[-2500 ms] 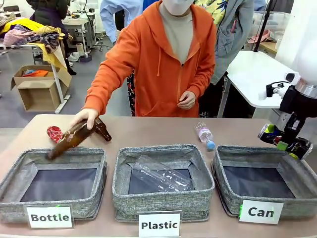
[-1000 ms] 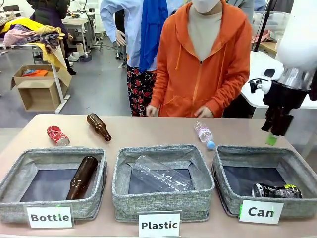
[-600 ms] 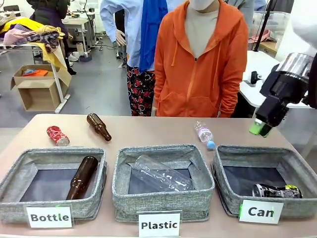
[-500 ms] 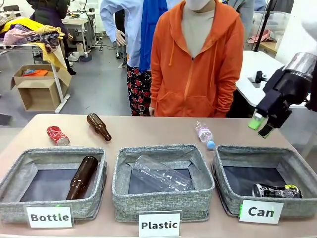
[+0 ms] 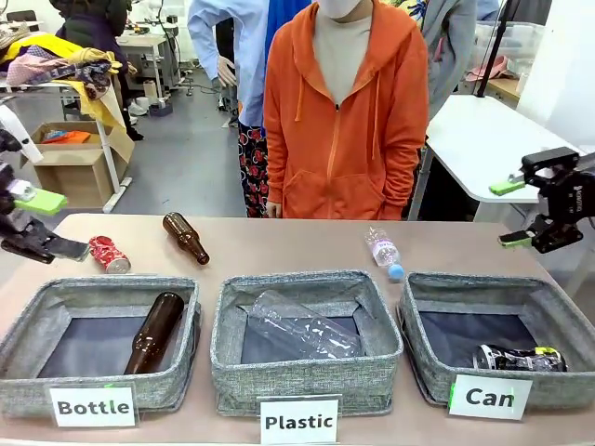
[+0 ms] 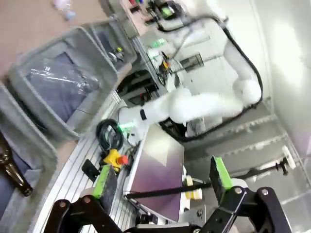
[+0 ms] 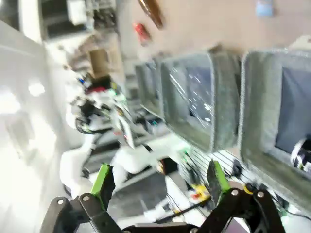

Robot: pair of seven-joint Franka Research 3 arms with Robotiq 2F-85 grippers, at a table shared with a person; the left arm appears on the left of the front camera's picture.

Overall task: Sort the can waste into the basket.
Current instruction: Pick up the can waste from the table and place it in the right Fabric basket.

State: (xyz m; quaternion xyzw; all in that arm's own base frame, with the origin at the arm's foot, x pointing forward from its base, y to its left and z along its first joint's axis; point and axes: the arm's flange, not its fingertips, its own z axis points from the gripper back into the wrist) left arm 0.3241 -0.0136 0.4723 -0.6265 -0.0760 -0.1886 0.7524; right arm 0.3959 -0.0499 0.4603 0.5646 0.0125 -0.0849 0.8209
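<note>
Robotics lab or research workspace, not a home. Evidence: tan table [image 5: 279, 243] w/ a staged sorting setup of grey fabric bins w/ printed labels: Bottle bin [image 5: 158, 390], Plastic bin [image 5: 372, 376], Can bin [image 5: 558, 386]. Bkgd: bare grey floor, open cardboard box [image 5: 70, 172], bench piled w/ clothes [image 5: 56, 56], white worktable [image 5: 483, 139]. Left wrist view, blurred: white robot arm [image 6: 204, 104] on a frame w/ cables, plus a yellow-red item [image 6: 115, 158], maybe an e-stop.

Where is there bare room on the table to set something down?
Bare tabletop lies between the brown bottle and the plastic bottle, behind the Plastic bin. The far left is crowded: red can, left gripper. The Can bin's left half is bare.
</note>
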